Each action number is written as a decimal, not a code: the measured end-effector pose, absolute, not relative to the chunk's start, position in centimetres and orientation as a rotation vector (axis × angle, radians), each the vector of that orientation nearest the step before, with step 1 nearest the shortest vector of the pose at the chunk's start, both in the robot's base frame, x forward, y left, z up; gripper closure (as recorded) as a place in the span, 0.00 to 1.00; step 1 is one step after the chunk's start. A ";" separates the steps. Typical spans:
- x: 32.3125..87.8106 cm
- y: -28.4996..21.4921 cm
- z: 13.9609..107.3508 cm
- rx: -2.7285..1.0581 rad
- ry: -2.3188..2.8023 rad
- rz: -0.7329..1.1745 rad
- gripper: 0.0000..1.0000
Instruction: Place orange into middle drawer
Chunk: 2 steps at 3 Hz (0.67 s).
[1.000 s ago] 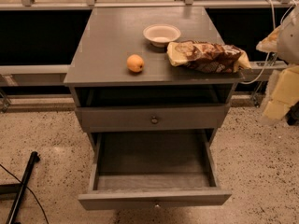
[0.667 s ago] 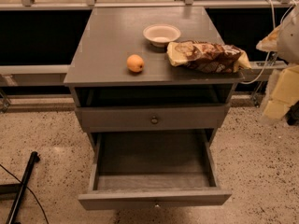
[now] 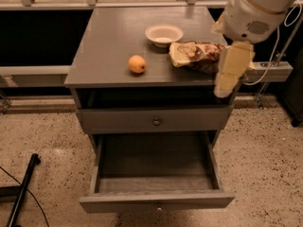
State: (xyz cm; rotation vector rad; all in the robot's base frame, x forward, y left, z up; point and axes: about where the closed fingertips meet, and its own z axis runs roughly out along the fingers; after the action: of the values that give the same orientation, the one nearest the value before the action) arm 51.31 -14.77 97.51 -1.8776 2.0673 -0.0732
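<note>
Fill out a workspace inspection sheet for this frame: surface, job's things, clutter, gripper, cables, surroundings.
Surface: grey cabinet top, carrying three items.
Job's things: orange on the top near its front edge; middle drawer pulled open, nothing seen inside.
Clutter: white bowl and crumpled snack bag, right of the orange; upper drawer shut.
Gripper: gripper hangs at the cabinet's right front corner, beside the bag, apart from the orange.
Cables: white cable by the arm.
Surroundings: speckled floor; black pole at lower left.
</note>
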 end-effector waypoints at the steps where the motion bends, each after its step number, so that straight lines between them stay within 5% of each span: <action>1: 56.1 -9.1 95.4 -1.985 1.979 -0.024 0.00; 2: 61.4 -3.5 92.8 -2.082 1.923 0.014 0.00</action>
State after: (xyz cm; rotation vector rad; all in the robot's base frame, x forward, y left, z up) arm 61.44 -3.52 92.82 -2.0817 1.9233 0.0137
